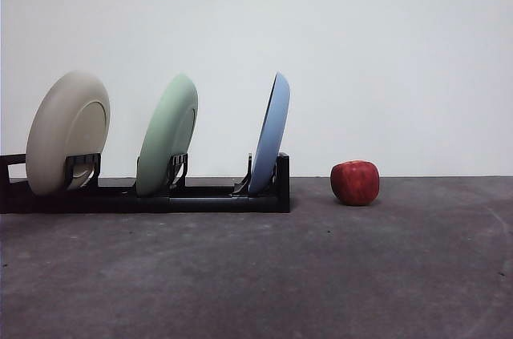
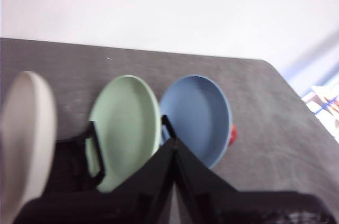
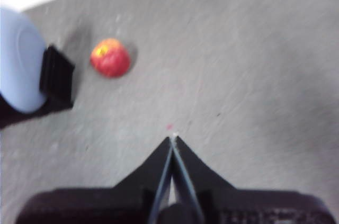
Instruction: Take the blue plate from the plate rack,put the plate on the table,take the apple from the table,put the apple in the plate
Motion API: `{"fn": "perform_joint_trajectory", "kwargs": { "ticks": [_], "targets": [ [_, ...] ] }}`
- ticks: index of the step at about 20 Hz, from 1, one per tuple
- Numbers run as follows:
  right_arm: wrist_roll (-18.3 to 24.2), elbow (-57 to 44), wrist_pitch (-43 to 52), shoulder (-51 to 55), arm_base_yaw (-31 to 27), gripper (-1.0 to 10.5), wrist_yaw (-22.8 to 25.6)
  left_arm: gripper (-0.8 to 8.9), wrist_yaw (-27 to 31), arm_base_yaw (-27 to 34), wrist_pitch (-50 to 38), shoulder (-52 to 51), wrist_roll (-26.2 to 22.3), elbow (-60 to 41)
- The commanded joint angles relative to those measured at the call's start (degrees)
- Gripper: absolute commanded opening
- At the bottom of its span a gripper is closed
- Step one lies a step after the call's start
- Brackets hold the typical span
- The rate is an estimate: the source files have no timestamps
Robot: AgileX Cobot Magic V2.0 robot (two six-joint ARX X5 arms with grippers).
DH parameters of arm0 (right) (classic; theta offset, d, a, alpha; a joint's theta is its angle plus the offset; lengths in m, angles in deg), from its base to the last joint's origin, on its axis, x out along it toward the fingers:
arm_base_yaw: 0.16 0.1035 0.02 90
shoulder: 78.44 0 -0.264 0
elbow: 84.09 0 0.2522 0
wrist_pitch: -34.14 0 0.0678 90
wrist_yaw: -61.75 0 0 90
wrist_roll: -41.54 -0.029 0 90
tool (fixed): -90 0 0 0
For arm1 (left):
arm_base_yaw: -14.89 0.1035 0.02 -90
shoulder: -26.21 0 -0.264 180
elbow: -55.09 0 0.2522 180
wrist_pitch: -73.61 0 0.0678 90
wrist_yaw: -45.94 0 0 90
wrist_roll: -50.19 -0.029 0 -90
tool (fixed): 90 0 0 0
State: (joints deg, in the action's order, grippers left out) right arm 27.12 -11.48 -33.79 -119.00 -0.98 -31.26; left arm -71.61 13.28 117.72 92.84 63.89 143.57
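The blue plate stands upright in the end slot of the black plate rack, on the side toward the apple. It also shows in the left wrist view and the right wrist view. The dark red apple sits on the grey table just right of the rack; it also shows in the right wrist view. My left gripper is shut and empty, high up and short of the rack, still well away from the blue plate. My right gripper is shut and empty, above bare table away from the apple. Neither arm shows in the front view.
A pale green plate stands in the rack's middle slot and a cream-beige plate in its left slot. A white wall with two sockets rises behind the table. The table's far edge shows in the left wrist view.
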Motion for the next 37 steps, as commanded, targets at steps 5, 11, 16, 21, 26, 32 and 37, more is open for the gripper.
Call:
{"fn": "perform_joint_trajectory", "kwargs": {
  "ticks": [5, 11, 16, 21, 26, 32, 37],
  "targets": [
    [-0.46, 0.13, 0.85, -11.54, 0.07, 0.0, -13.07, -0.05, -7.13, -5.44, 0.11, 13.27, -0.81, 0.81],
    [-0.48, 0.13, 4.33, -21.81, 0.55, 0.0, -17.99, -0.06, -6.97, -15.69, -2.93, 26.34, -0.85, 7.87],
    [-0.66, 0.13, 5.22, -24.94, 0.87, 0.0, -17.99, -0.06, -6.71, -21.18, 0.98, 39.28, -2.29, 25.46],
    [-0.63, 0.13, 5.20, -24.90, 0.87, 0.0, -17.99, 1.51, -0.94, -24.02, 10.40, 51.76, -0.83, 44.46],
    [-0.63, 0.13, 4.81, -24.90, 0.87, 0.0, -17.97, 2.56, 5.40, -24.90, 12.02, 54.47, 0.11, 47.78],
    [-0.63, 0.13, 4.79, -24.90, 0.87, 0.0, -17.97, 2.56, 10.25, -26.34, 12.61, 55.32, 1.16, 47.78],
    [-0.63, 0.13, 4.35, -24.90, 0.87, 0.0, -17.99, 2.56, 11.56, -27.67, 14.19, 57.42, 0.90, 47.78]
  ]
}}
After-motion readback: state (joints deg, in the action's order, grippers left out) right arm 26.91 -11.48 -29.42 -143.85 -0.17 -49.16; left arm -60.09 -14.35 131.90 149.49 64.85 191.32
